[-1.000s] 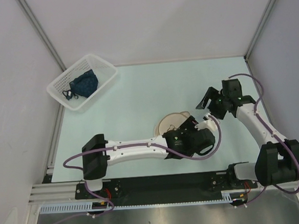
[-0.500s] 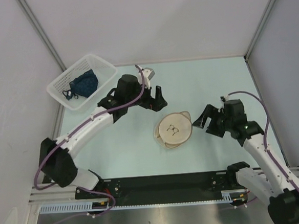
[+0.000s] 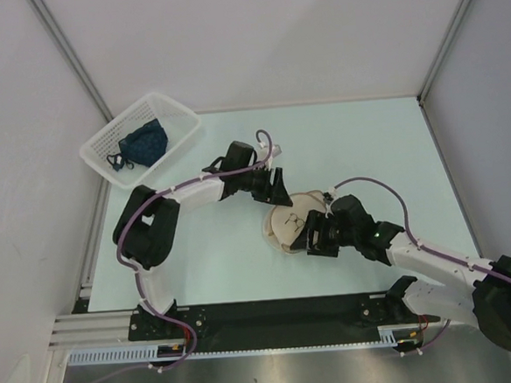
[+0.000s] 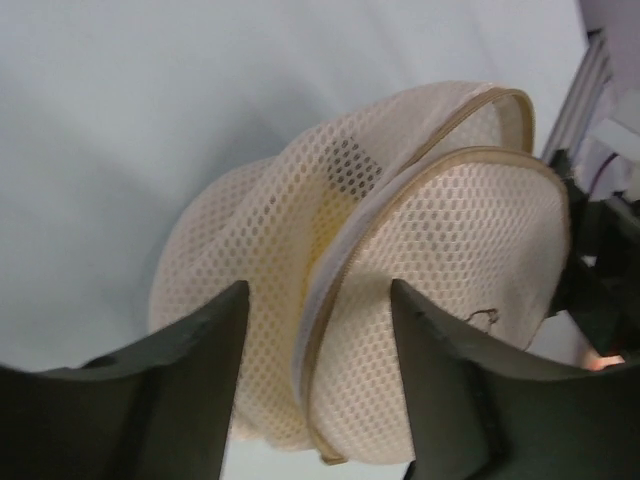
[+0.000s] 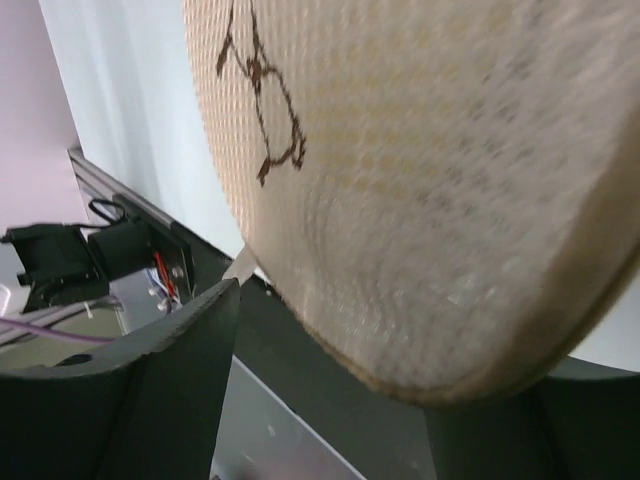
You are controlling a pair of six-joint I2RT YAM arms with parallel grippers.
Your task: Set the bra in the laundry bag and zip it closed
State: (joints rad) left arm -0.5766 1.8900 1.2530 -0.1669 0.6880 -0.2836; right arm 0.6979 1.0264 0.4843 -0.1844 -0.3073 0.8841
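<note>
Mesh laundry bag sits between both tools, left tool spread astride its gaping zip, right tool straddling the rim, grip unclear, presumably bracing it for zipping

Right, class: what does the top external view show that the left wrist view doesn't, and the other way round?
Only the top external view: the white basket holding a dark blue garment, plus the left arm and right arm along their length. Only the left wrist view: the zip seen close, with yellow, likely the bra, showing through the mesh beside it. Both: the laundry bag on the pale table, and the left tool pointing at it.
</note>
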